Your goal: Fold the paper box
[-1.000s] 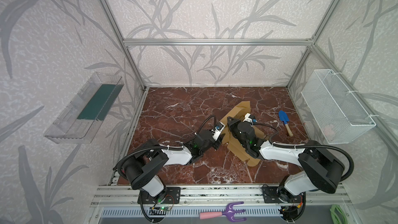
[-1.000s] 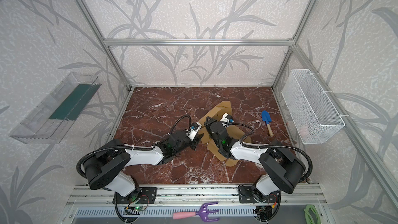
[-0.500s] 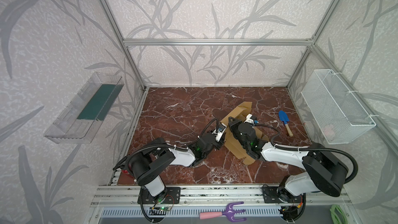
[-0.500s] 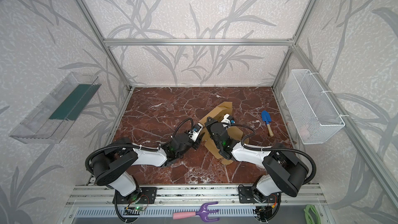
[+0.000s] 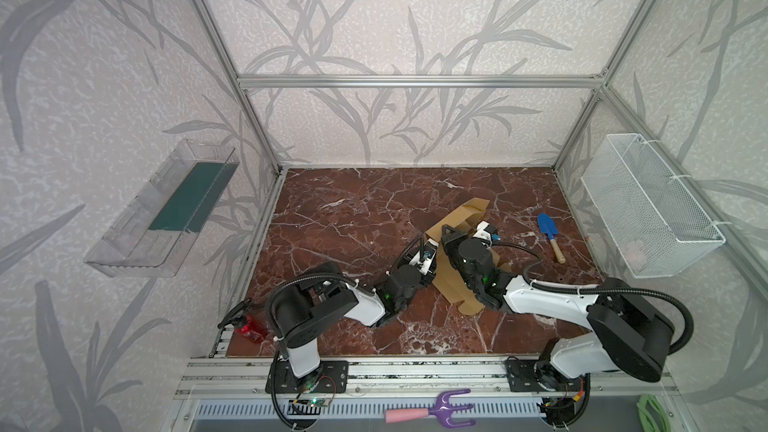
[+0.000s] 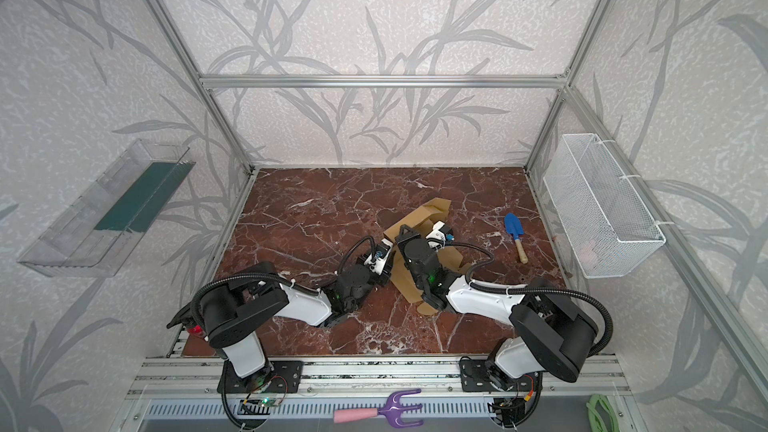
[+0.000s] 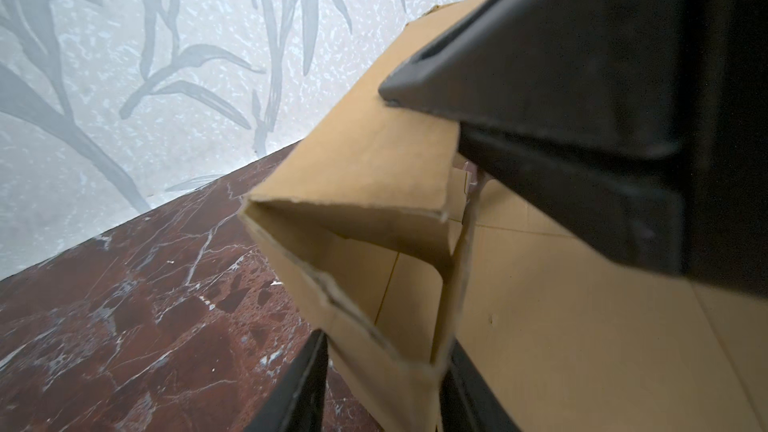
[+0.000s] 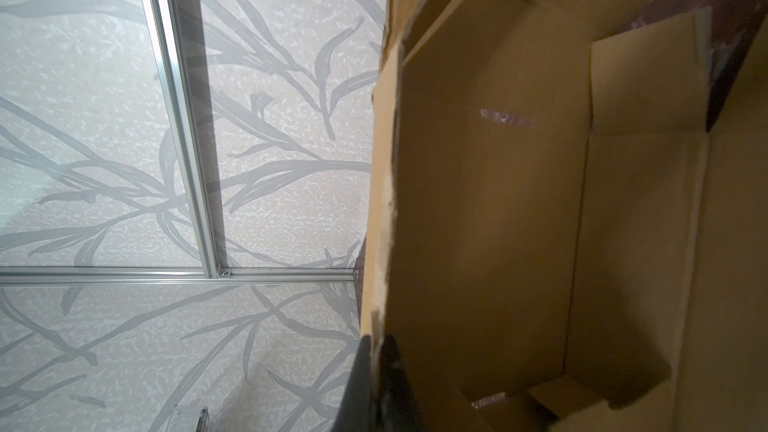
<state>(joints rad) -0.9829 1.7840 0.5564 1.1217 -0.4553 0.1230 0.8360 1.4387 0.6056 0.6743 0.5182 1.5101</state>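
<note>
The paper box (image 5: 476, 206) (image 6: 437, 206) is tan cardboard, partly folded, lying right of the floor's middle in both top views. My left gripper (image 5: 431, 257) (image 6: 384, 260) meets its left side. In the left wrist view a doubled-over side wall of the paper box (image 7: 361, 168) fills the gap of the left gripper (image 7: 386, 353), with both fingers against the cardboard. My right gripper (image 5: 446, 233) (image 6: 401, 233) is just beyond it, over the box. In the right wrist view the right gripper (image 8: 376, 344) is pinched on a thin raised edge of the paper box (image 8: 498, 201).
A blue trowel (image 5: 548, 234) lies on the floor right of the box. A white wire basket (image 5: 648, 205) hangs on the right wall and a clear tray (image 5: 166, 209) on the left wall. A red object (image 5: 249, 328) sits at the front left corner. A purple hand rake (image 5: 432, 411) lies beyond the front rail.
The left arm has shifted a little to the right, its gripper turning almost in place. The right gripper has hardly moved. Both grips look the same.
</note>
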